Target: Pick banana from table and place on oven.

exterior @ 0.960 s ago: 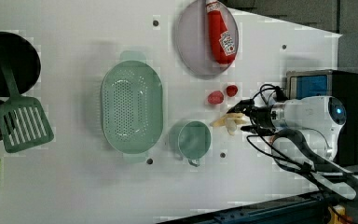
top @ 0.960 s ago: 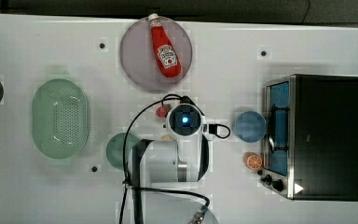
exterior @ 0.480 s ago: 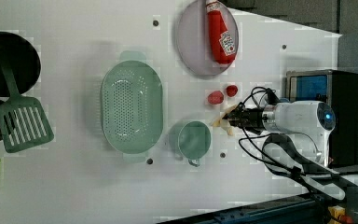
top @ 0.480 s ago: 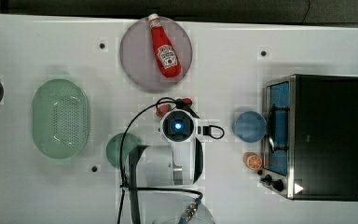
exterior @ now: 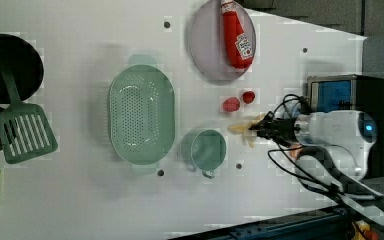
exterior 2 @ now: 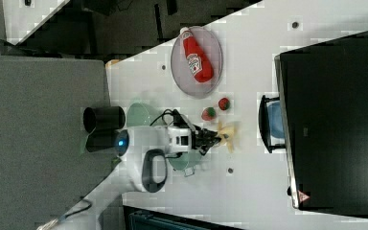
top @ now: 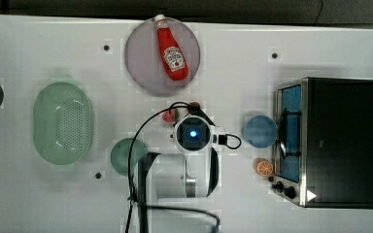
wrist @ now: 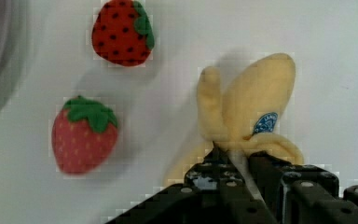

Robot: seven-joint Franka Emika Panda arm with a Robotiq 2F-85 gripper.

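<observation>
Pinching the banana (wrist: pixel 254 112) at its middle, the gripper (wrist: pixel 237 161) was clamped on it, low over the table (top: pixel 281 204), ready for carrying to the oven (top: pixel 342 141).

Dark floor (top: pixel 272 7) ran past white table's far edge along top view's upper border. Grey panel (exterior 2: pixel 43 134) filled right view's left third, dark floor strip (exterior 2: pixel 124 24) above it. Even, soft light, faint shadows.
</observation>
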